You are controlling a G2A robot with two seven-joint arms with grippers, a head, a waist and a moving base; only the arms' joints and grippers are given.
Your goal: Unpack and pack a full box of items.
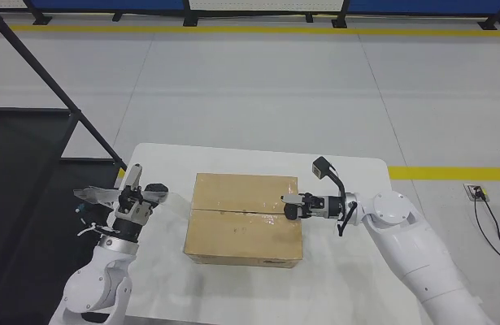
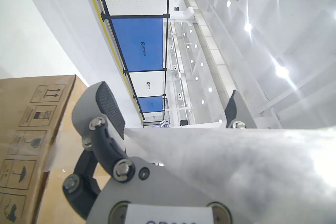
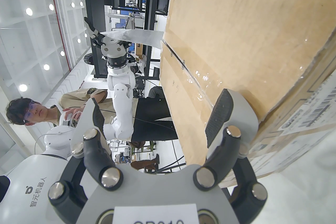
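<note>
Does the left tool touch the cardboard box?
Apart. The top view shows bare table between the left tool and the cardboard box.

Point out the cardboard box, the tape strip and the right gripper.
cardboard box (image 1: 241,237): top view, on its closed top flap.
tape strip (image 2: 236,156): left wrist view, on its wide middle.
right gripper (image 3: 158,97): right wrist view, midway between its open fingertips.

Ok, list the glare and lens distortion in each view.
Left wrist view: ceiling lights flare into streaks, and the yellow floor line curves. Right wrist view: the tape on the box seam glints; box edges bow. Top view: even light, faint glints along that seam.
</note>
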